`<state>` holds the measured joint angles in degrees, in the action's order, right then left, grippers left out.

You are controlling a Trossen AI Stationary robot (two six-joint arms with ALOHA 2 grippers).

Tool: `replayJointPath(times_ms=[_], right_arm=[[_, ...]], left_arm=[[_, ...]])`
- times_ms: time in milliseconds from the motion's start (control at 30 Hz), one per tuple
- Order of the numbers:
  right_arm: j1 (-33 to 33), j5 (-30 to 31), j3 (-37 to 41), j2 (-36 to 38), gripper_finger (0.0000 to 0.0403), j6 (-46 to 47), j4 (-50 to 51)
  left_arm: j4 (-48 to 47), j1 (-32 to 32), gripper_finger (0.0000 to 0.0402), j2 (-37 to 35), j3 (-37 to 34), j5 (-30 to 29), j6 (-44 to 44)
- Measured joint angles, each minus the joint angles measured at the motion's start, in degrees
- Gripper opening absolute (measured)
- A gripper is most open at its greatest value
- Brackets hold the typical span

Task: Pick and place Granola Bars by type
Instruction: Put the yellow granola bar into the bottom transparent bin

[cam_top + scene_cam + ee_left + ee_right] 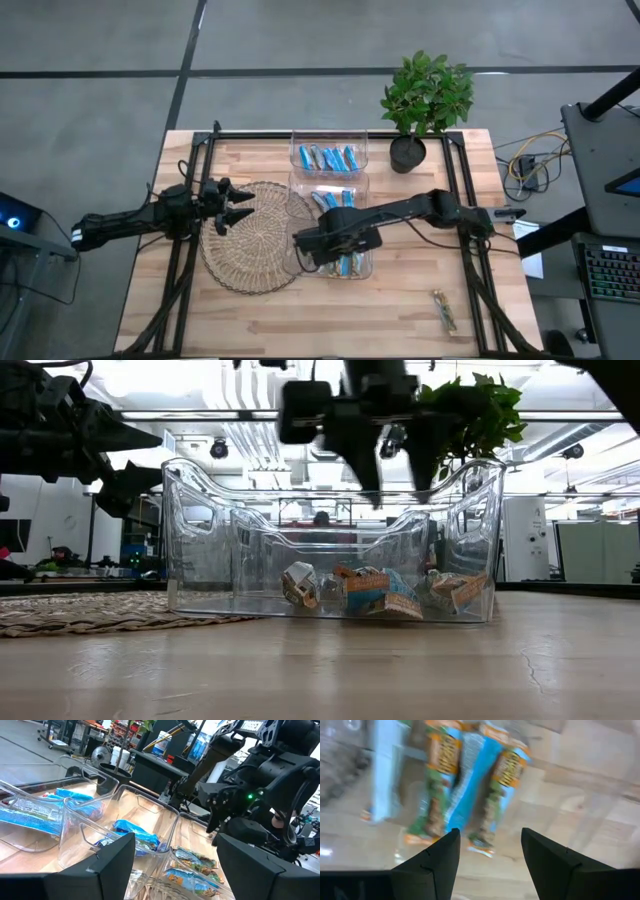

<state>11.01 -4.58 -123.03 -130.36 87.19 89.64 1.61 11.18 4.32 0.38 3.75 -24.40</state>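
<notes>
The right gripper (305, 243) hangs over the near bin (345, 262), toward that bin's right end, its fingers (432, 862) apart with nothing between them; the right wrist view looks straight down past them onto bars (465, 790) lying side by side on the bin's floor, blue and green wrappers with orange ends. In the low view the same gripper (395, 465) stands just above the rim of the clear bin (200, 540), clear of the bars (375, 592) heaped on its floor. Three clear bins run in a row from the table's far edge toward its middle: the far bin (328, 155) holds blue bars (330, 157), the middle bin (330, 195) holds more blue ones (335, 198), and the near one holds the bars under the gripper. One bar (444, 310) in a tan wrapper lies alone on the bare wood near the table's front right corner. A round woven mat (255, 240) lies left of the bins, touching them. The left gripper (238, 205) waits above the mat's left rim, fingers (107, 865) spread and empty. A potted plant (425, 100) stands at the far edge, right of the bins.
</notes>
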Motion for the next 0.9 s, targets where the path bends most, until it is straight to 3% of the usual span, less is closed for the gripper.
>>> replayJointPath(times_ms=[333,600,900], right_arm=[[5.61,0.04,20.00,14.62,0.0201,0.42,-7.57],[14.20,-0.38,36.25,27.19,0.0201,5.87,-14.54],[24.48,-4.77,51.17,37.43,0.0201,11.16,-22.25]], left_arm=[[-0.01,0.01,0.0261,0.00,0.00,0.00,0.00],[-0.02,0.01,0.0261,0.00,0.00,0.00,0.00],[-0.04,0.02,0.0261,0.02,0.00,0.00,-0.02]])
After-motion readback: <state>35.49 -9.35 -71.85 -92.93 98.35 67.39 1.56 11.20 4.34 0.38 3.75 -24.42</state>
